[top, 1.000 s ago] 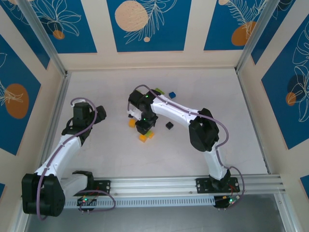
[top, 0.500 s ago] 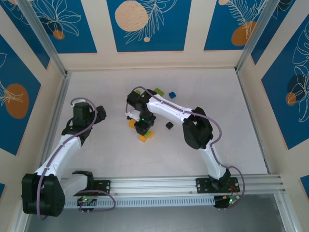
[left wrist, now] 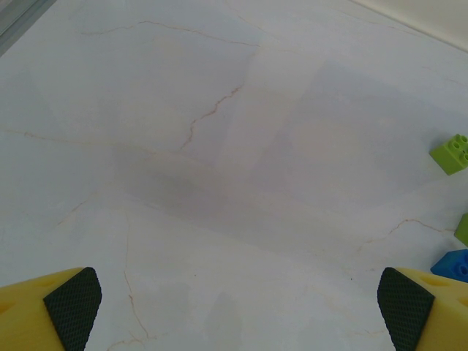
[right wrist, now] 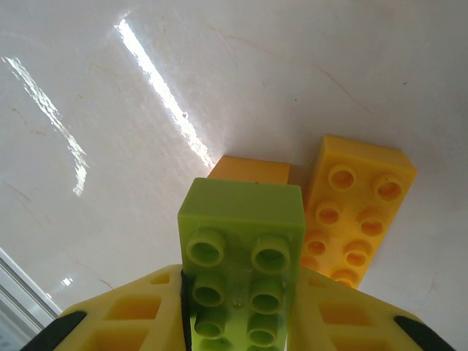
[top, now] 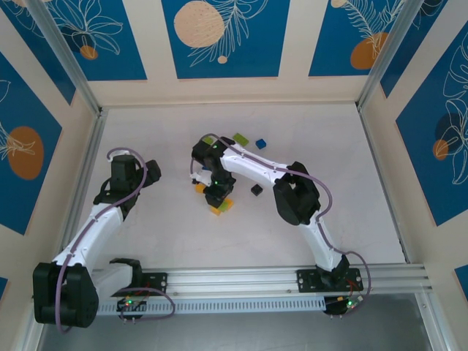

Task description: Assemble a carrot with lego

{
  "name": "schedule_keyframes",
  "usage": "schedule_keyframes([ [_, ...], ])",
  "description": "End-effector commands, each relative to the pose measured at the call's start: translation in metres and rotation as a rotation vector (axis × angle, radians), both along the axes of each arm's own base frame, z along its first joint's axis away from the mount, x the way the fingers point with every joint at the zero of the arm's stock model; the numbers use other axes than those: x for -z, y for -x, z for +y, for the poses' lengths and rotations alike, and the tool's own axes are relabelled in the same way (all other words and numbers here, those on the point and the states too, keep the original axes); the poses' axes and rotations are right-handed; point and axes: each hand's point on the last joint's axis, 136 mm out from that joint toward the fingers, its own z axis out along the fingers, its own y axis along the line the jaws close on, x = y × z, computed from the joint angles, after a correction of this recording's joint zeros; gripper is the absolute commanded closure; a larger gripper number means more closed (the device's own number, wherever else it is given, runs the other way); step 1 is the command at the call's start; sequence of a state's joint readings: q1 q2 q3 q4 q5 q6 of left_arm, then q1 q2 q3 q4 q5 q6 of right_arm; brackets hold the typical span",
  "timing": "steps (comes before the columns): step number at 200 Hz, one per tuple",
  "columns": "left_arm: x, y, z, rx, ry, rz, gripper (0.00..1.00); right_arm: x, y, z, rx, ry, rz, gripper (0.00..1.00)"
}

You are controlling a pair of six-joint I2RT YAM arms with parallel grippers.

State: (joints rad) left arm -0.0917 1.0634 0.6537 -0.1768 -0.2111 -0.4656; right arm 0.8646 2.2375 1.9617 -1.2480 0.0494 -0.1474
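Note:
My right gripper (right wrist: pixel 241 322) is shut on a lime green lego brick (right wrist: pixel 241 248), studs facing the camera, just above the table. An orange eight-stud brick (right wrist: pixel 358 212) lies to its right, and another orange brick (right wrist: pixel 248 170) shows past the green one's far end. From above, the right gripper (top: pixel 216 191) hangs between an orange brick (top: pixel 199 187) and an orange brick (top: pixel 219 209) that has a green piece (top: pixel 228 204) beside it. My left gripper (top: pixel 152 170) is open and holds nothing, left of the group. Its wrist view shows the left gripper (left wrist: pixel 238 314) over bare table.
Loose bricks lie behind the right wrist: two lime green ones (top: pixel 210 139) (top: pixel 240 137) and a blue one (top: pixel 261 142). A black brick (top: pixel 256 190) sits right of the gripper. The left wrist view catches a green brick (left wrist: pixel 451 153) and a blue one (left wrist: pixel 453 265) at its right edge.
The right arm's elbow has drifted a little to the left and the wrist has shifted slightly over the orange bricks, still gripping the green brick. The left arm has not moved.

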Motion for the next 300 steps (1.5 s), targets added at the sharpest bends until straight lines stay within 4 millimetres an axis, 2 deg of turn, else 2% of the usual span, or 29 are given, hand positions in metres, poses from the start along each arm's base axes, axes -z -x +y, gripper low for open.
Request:
schedule_keyframes([
  [1,-0.012,-0.003,0.007,-0.024,-0.006,-0.024,0.0,-0.001,0.01,0.002,-0.078,-0.013,0.041,0.68],
  [102,-0.012,-0.004,0.008,-0.027,-0.01,-0.023,0.0,0.009,0.014,0.009,-0.099,-0.004,0.051,0.68],
  [174,-0.012,-0.003,0.008,-0.028,-0.011,-0.023,0.0,0.017,0.012,0.004,-0.106,0.031,0.048,0.67],
  [300,-0.011,-0.004,0.008,-0.027,-0.01,-0.022,0.0,0.063,0.031,-0.014,-0.148,0.209,0.09,0.67],
])
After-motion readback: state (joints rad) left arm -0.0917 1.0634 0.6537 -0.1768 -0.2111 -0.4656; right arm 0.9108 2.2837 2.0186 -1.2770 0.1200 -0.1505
